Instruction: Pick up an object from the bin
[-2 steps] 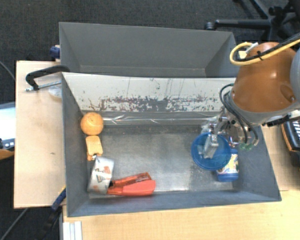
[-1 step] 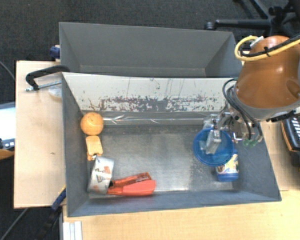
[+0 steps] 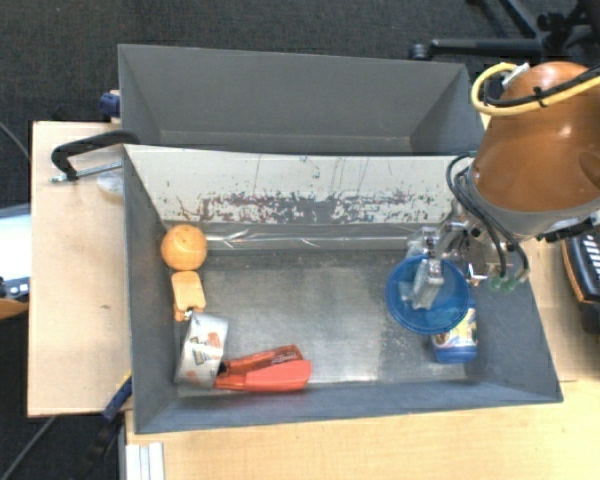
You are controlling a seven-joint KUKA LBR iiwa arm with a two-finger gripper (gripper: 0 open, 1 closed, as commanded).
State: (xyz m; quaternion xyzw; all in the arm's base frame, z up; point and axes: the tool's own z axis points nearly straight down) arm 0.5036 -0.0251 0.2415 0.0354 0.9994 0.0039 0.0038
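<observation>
Grey metal bin [image 3: 320, 313] with only a handful of bits in it, split into two little groups. Over on the right side of the floor sits a round blue plastic dish [image 3: 420, 315], shallow and a bit see-through. The gripper [image 3: 430, 273] is right down over it, its metal end sitting above the half of the dish nearer the back wall. Honestly can't tell whether the gripper is clamped on anything or slack, since its end is just a jumble of grey metal against the blue. I can't say for sure it's touching the dish either. Behind it, the arm's big brown-orange cover [image 3: 540, 138] bulges over the bin's right-hand rim, with a bundle of dark cables [image 3: 498, 258] looping down by the wrist.

Just beside the dish, on the side nearer the front wall, there's a small blue and yellow container [image 3: 456, 344], touching or very nearly touching the dish's edge.

Everything else is well apart from that, along the left wall. An orange ball [image 3: 184, 247] is nearest the back, with a tan blocky piece [image 3: 188, 293] just in front of it. Then comes a silver-and-white roll with a printed label [image 3: 202, 348], lying in the front left corner. A flat red-orange tool-shaped thing [image 3: 270, 372] lies along the front wall with one end against the roll.
</observation>
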